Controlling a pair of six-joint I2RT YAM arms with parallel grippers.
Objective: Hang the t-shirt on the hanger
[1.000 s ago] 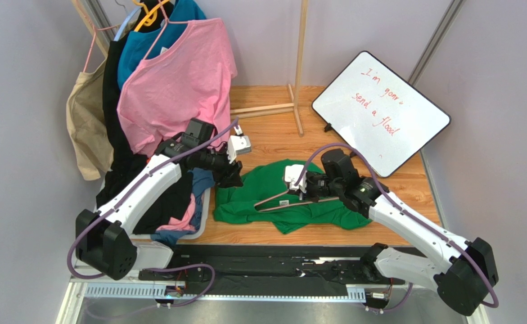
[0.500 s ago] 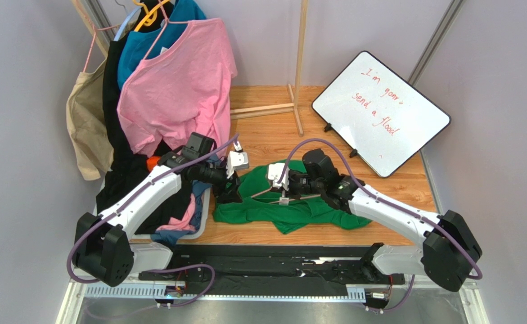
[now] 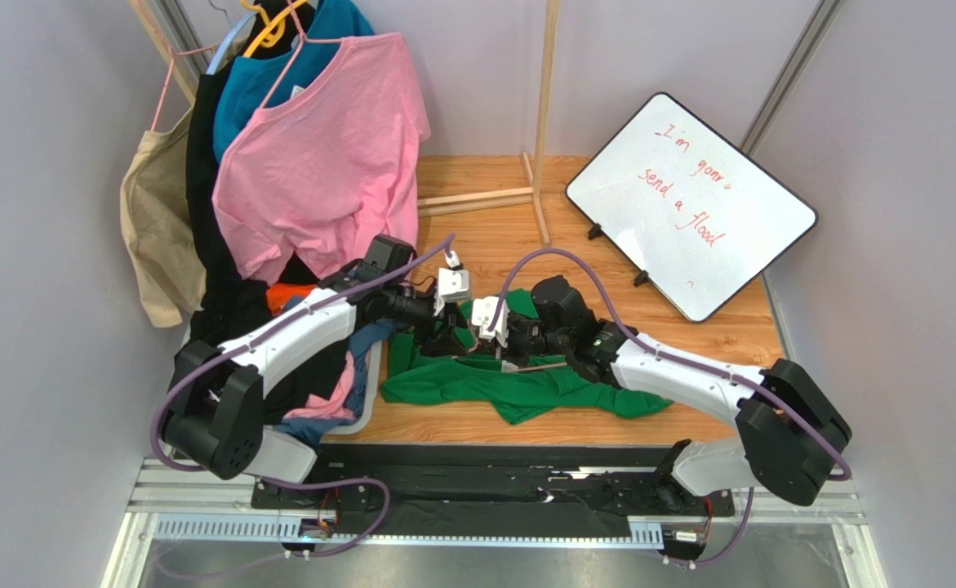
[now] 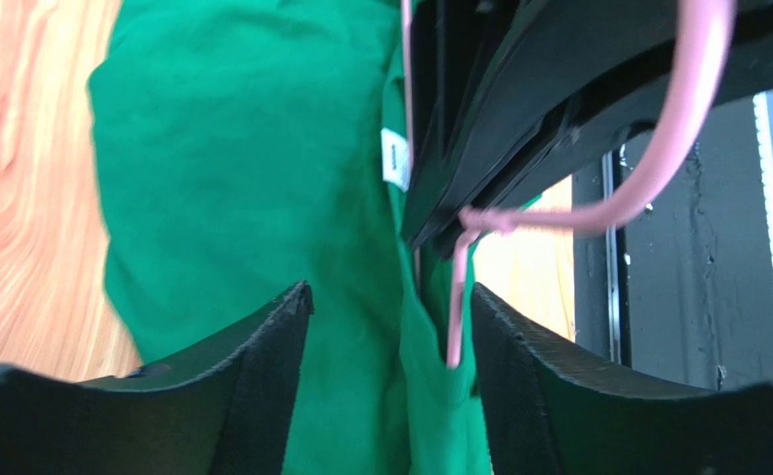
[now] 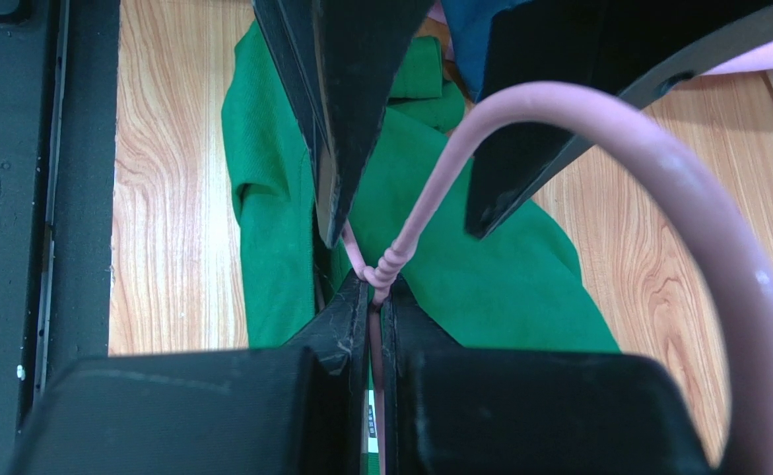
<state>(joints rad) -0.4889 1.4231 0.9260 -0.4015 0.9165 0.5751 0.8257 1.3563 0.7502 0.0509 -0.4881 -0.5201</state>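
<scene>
The t-shirt (image 3: 532, 395) is bright green and lies crumpled on the wooden surface (image 3: 495, 251), bunched rather than spread flat, just right of a bin (image 3: 372, 395) of other clothes. My two hands meet over its upper left part.

My right hand (image 5: 375, 297) is pinched tight on the pale-pink wire hanger (image 5: 598, 124), at the twisted neck below the hook. Both wrist views show that grip plainly, with the hook curving up large toward the lens. From above, my arms nearly hide the hanger.

My left hand (image 4: 385, 302) has its fingers spread and nothing clamped. Green cloth and a pink wire end show between them. All three views show the small white label (image 4: 394, 158) at the neck opening.
</scene>
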